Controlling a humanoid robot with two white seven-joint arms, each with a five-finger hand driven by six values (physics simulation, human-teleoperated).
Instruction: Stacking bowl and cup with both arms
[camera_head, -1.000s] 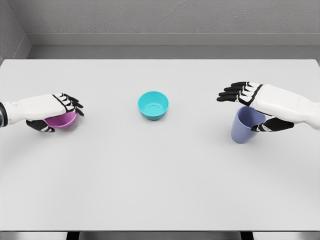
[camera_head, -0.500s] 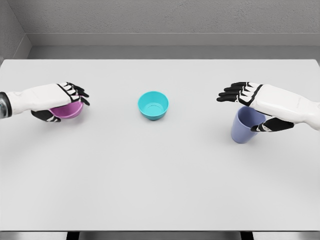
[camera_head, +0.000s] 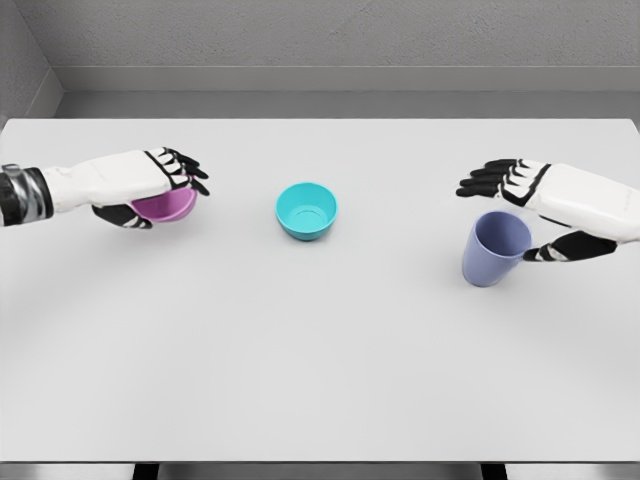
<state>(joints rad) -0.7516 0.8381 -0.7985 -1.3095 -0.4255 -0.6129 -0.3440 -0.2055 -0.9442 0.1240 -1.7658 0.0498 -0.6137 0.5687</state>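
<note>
**Pink bowl carried toward the teal one, cup waiting**

The pink bowl (camera_head: 166, 205) sits in the left hand (camera_head: 150, 185), which clamps it with fingers curled over the rim from above and the thumb under its near side. It appears lifted clear of the table (camera_head: 320, 350), just left of the teal bowl (camera_head: 307, 210) at the middle, its mouth facing up with perhaps a slight tilt. The teal bowl stands upright and open to the ceiling, so its short axis runs vertical.

The purple cup (camera_head: 492, 249) stands on the right side of the table, mouth facing up, its long axis near vertical. The right hand (camera_head: 545, 205) hovers just beside and above it, fingers spread flat and the thumb reaching under on the far right; it does not seem to grip the cup.

The risks, as I judge them: the rim hold on the pink bowl is shallow, so a tilt could let it slip or land crooked in the teal bowl. The upright cup could topple if the right hand brushes its rim.
</note>
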